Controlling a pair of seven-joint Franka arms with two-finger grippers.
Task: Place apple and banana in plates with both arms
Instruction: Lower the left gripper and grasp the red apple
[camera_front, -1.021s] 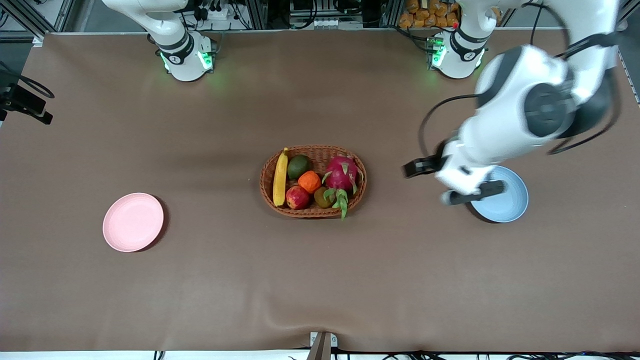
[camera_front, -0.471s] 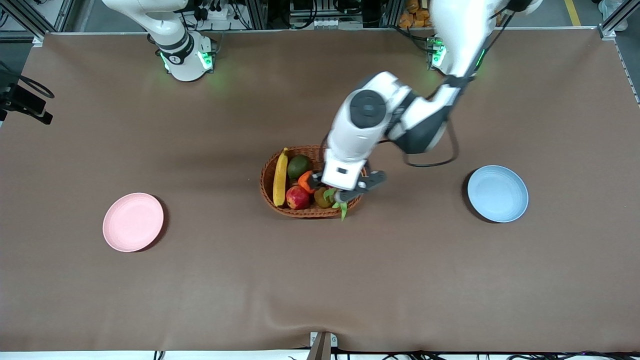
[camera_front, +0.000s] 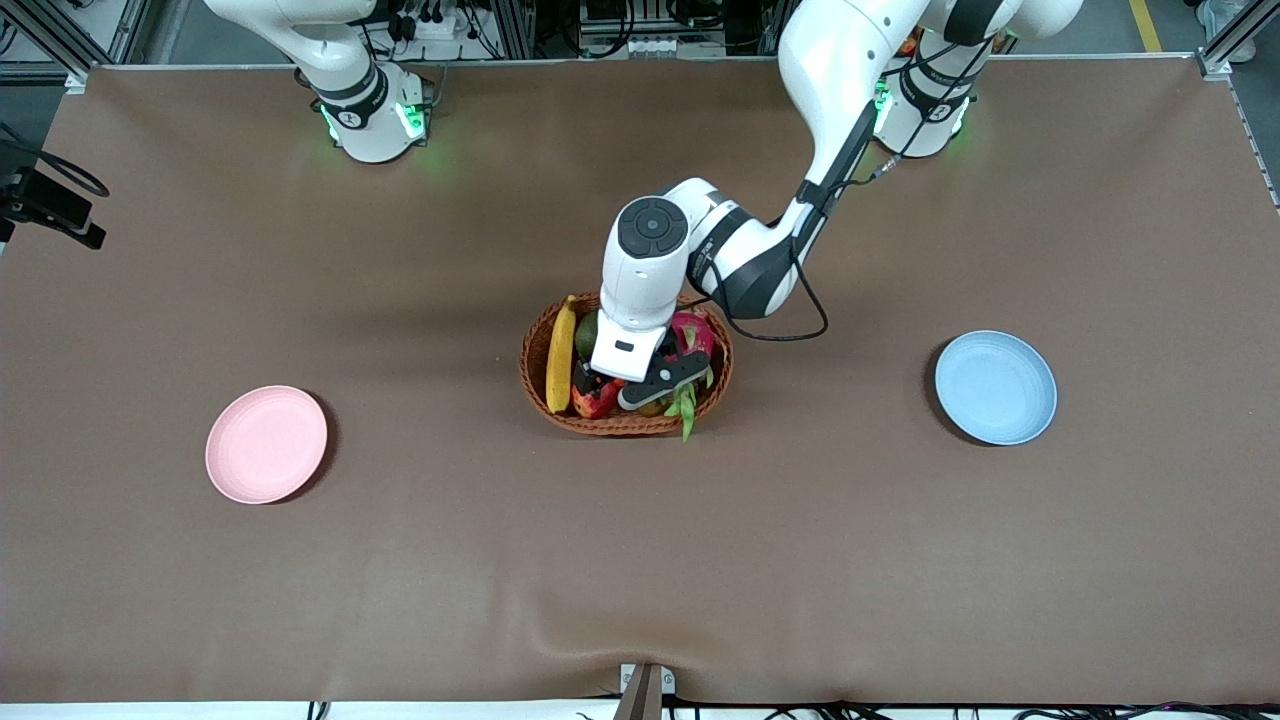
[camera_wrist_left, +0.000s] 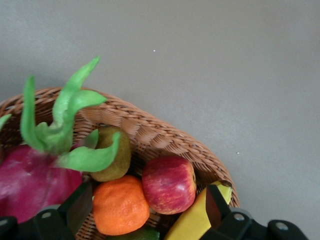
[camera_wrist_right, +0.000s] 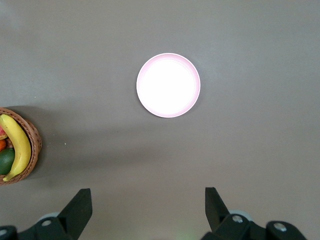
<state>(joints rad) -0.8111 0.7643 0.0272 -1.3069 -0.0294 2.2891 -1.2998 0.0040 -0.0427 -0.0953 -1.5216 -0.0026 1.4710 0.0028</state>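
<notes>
Wicker basket in the middle of the worktop holds all the fruit, and the left tool hangs low over its nearer half with its fingers spread and nothing between them. The apple lies in the basket directly under that tool, between the spread fingers in the left wrist view, touching the orange beside it. The banana lies along the basket's edge toward the right arm's end, its long axis running from nearer to farther from the front camera.

The left arm is plainly the one on the apple, so a straight descent looks like the next move. The blue plate sits well apart toward the left arm's end. The right tool waits high above the worktop, fingers spread and empty, looking down on the pink plate.
</notes>
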